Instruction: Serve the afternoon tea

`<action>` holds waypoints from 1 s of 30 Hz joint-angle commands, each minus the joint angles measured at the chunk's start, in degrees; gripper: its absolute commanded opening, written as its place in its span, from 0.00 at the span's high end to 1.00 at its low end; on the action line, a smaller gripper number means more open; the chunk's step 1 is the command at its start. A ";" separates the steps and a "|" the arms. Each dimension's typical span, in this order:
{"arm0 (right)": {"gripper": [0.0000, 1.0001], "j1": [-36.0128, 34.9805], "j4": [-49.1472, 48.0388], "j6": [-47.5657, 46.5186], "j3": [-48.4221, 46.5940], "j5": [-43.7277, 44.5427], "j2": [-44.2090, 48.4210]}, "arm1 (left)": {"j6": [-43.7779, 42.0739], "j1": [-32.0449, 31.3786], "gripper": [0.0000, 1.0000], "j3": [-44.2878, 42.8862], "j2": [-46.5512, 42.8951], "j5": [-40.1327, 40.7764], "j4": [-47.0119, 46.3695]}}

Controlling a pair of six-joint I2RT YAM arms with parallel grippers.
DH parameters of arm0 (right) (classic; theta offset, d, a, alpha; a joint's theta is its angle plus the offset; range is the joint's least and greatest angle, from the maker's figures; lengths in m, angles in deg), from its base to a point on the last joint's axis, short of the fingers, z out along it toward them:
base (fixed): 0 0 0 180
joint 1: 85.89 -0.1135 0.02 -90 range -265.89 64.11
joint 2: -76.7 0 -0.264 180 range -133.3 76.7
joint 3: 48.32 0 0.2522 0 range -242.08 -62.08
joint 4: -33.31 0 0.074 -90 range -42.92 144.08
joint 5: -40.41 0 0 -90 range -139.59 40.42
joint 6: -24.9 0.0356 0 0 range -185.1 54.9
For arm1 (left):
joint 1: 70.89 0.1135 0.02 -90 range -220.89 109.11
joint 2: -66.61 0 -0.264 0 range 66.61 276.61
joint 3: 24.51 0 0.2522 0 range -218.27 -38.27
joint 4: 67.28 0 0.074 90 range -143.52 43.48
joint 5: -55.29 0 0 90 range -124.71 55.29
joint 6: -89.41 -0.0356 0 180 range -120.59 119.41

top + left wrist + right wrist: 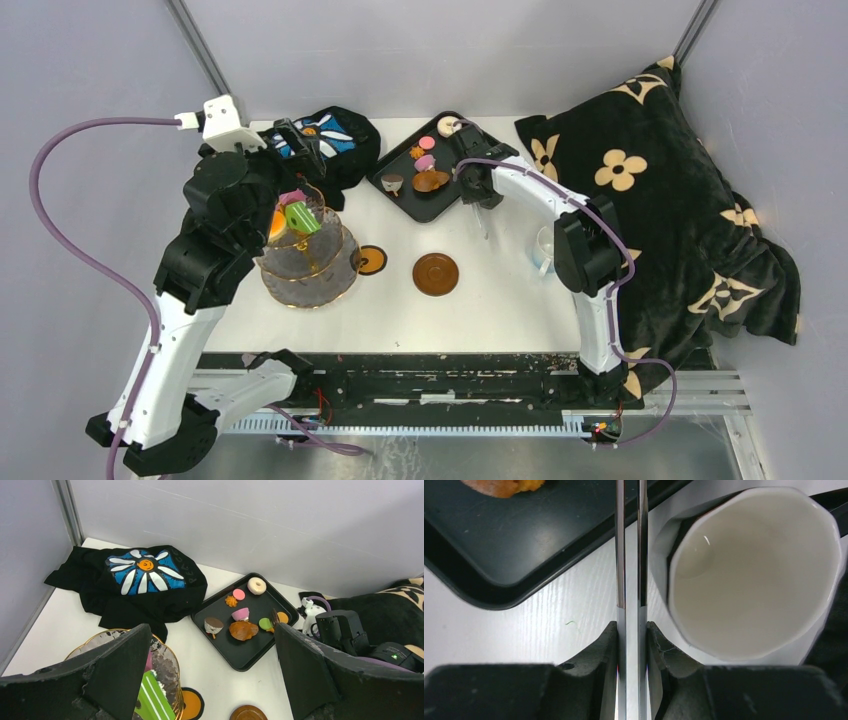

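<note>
Our right gripper point(630, 626) is clamped on the tongs point(620, 555), both blades pressed nearly parallel between the pads. Their tips run out of the wrist view, so we cannot say whether anything sits in them. The black tray point(252, 652) lies at 10 o'clock of the blades, and the white mug point(754, 570) is just beside them at 2 o'clock. We judge the job now is fetching a pastry off that tray. To do it well we want the blades eased apart before they come down, one either side of a single piece, say the pink cupcake point(240, 614). Then a soft squeeze and a straight lift, so the brown pastry point(243, 630) close at its 6 o'clock is not dragged along. Over at the table's 9 o'clock the three-tier stand point(310, 268) already carries a green slice point(303, 217) on top, and the left gripper point(212, 630) hovers over its rim, spread wide and empty, crowding the drop-off. The brown saucer point(436, 274) sits at 6 o'clock of the tray, and that mug is near enough to catch on a swing. The flowered cloth point(145, 575) at 11 o'clock and the blanket point(650, 180) at 3 o'clock lie out of the way.
</note>
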 commanded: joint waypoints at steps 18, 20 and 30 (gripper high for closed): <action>0.99 6.16 -3.84 0.56 4.76 7.43 0.89 | -1.03 -0.15 0.01 -0.68 0.72 -1.31 -2.73; 0.99 6.10 -3.76 -0.22 4.22 3.98 2.21 | -0.99 -0.18 0.01 -0.57 0.59 -1.16 -2.76; 0.99 7.78 7.39 -0.65 -7.58 -9.20 -0.57 | -1.03 -0.15 0.01 -0.01 -0.57 -0.18 -2.42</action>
